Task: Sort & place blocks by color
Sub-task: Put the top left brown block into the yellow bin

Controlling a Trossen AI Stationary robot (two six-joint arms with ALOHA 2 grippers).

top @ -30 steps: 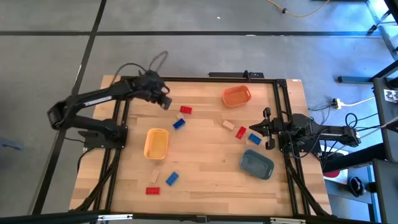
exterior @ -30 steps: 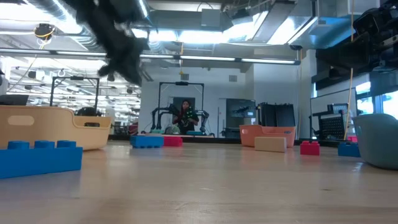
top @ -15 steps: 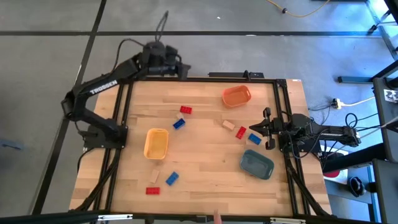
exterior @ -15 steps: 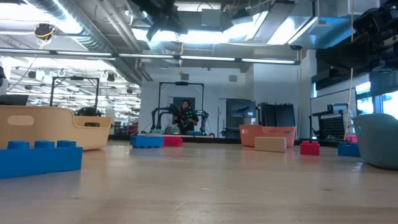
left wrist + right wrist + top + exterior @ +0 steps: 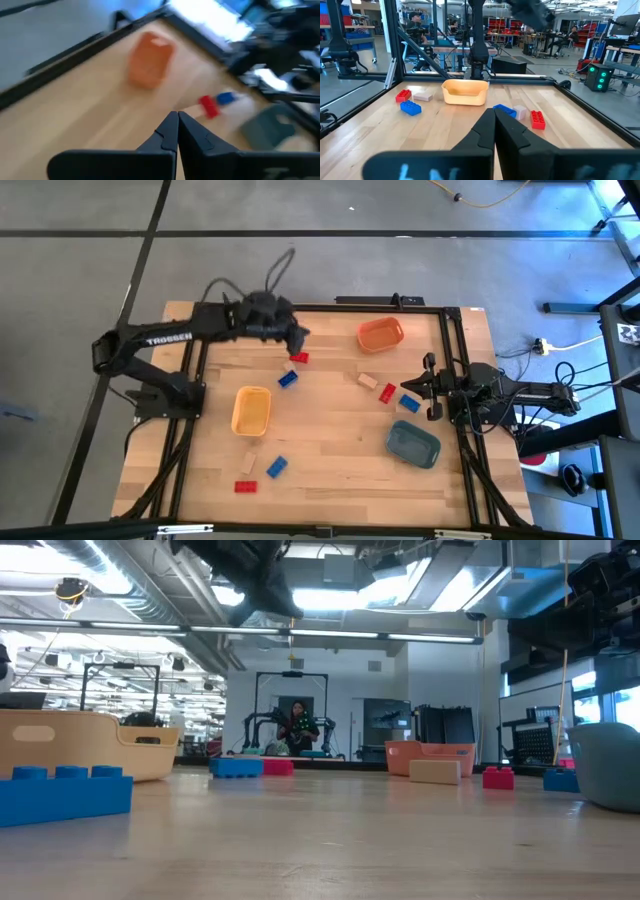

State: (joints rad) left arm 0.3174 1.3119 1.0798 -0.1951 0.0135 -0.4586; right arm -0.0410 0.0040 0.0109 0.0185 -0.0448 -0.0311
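Several small blocks lie flat on the wooden table. A red block (image 5: 298,358) and a blue block (image 5: 288,378) sit mid-table. A beige block (image 5: 368,381), a red block (image 5: 387,393) and a blue block (image 5: 409,402) lie at the right. A beige block (image 5: 248,462), a blue block (image 5: 276,467) and a red block (image 5: 245,486) lie near-left. My left gripper (image 5: 297,335) (image 5: 177,117) hangs shut, high above the table beside the far red block. My right gripper (image 5: 428,387) (image 5: 494,116) waits shut at the right, beside the right-hand blue block.
A yellow tray (image 5: 251,410) stands left of centre, an orange tray (image 5: 380,334) at the far right, and a slate-blue tray (image 5: 413,443) near-right. A black frame (image 5: 320,306) borders the table. Bare wood lies between the trays. People show in the room beyond (image 5: 297,725).
My left gripper rose from low over the table's far-left part and swung out past the far edge. It then came back over the table, ending farther right beside the far red block. No block has moved.
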